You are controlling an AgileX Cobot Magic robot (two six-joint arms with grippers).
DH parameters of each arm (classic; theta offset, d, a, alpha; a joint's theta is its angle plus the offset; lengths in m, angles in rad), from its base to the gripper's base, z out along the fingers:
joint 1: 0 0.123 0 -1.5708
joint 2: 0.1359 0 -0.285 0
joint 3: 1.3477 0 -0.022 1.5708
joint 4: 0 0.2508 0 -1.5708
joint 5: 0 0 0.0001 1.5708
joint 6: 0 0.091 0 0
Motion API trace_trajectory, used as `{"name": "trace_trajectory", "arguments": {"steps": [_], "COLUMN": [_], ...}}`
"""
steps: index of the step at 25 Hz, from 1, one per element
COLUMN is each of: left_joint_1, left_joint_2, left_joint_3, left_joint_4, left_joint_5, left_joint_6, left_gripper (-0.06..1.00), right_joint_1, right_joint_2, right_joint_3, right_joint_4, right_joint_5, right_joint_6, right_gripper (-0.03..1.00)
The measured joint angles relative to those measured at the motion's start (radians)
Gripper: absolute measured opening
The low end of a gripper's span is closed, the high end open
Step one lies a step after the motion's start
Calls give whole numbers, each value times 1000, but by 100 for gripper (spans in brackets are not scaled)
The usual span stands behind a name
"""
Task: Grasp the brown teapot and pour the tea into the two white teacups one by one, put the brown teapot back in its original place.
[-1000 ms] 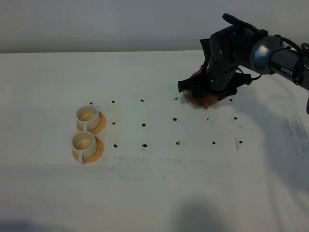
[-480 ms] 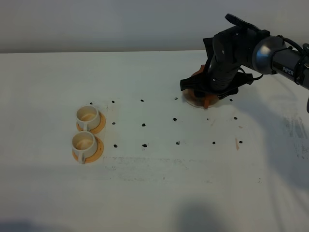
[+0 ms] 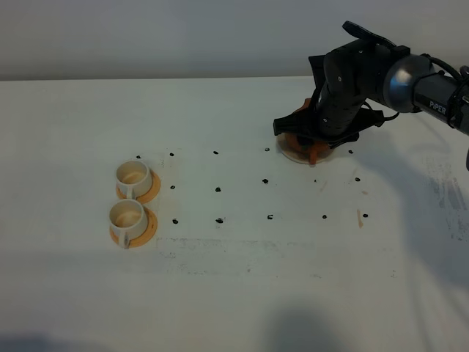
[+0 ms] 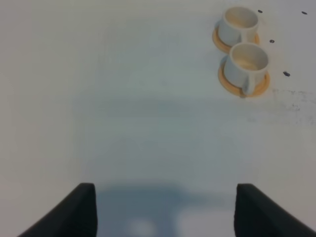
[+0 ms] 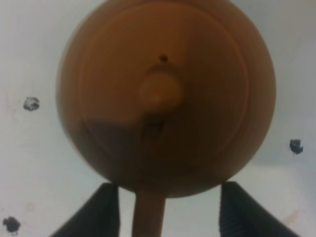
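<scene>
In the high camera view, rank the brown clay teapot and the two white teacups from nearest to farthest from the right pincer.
1. Brown round clay teapot, directly under the right pincer, on the right.
2. Rear white teacup, far left.
3. Front white teacup, far left, just beyond the rear one.

High camera overlooks the whole table (image 3: 234, 293); left wrist shares its teacups (image 4: 247, 66); right wrist, blurred, seemingly hugs the teapot (image 5: 165, 94).

Left hand (image 4: 163, 212) hangs over the white worktop (image 4: 123, 108), dark fingers (image 4: 74, 212) spread wide. Well ahead, the near teacup (image 4: 247, 63) and the far teacup (image 4: 240, 22) sit almost touching, each on an orange saucer (image 4: 224, 83), with black dots (image 4: 286, 74) just beside them.
</scene>
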State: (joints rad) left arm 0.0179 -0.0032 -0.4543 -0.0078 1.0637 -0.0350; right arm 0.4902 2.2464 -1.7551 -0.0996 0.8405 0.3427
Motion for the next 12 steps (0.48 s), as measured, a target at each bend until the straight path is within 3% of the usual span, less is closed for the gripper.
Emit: {"name": "trace_trajectory", "arguments": {"steps": [6,12], "left_joint_1": [0,0], "left_joint_2": [0,0], "left_joint_3": [0,0], "left_joint_4": [0,0], "left_joint_5": [0,0], "left_joint_6": [0,0], "left_gripper": [56,56], "right_joint_1": [0,0], "right_joint_2": [1,11], "right_joint_3": [0,-9], "right_joint_4": [9,16], "right_joint_5": [10,18], "right_joint_6": [0,-9], "right_gripper": [31,30]}}
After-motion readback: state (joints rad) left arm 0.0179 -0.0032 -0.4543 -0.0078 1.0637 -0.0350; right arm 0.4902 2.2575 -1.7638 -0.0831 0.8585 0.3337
